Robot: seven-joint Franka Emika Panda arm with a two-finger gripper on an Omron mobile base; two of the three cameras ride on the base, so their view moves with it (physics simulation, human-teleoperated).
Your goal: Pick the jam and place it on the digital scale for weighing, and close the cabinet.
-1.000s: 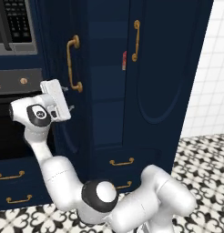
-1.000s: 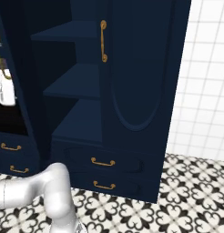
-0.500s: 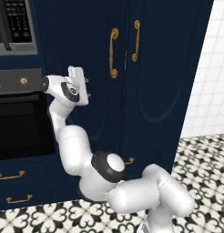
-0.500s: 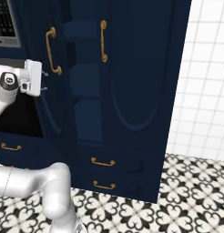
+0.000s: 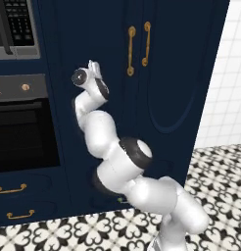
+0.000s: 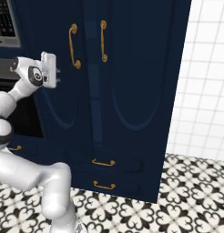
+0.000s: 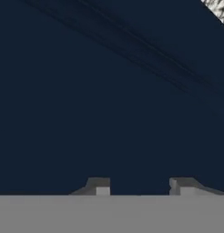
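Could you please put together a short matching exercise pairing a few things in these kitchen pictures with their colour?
Things:
1. cabinet
2. cabinet door handles
3. wall tiles
4. floor

Colours:
A. brass
B. black-and-white pattern
C. navy blue
D. plain white

Pairs: 1-C, 2-A, 3-D, 4-B
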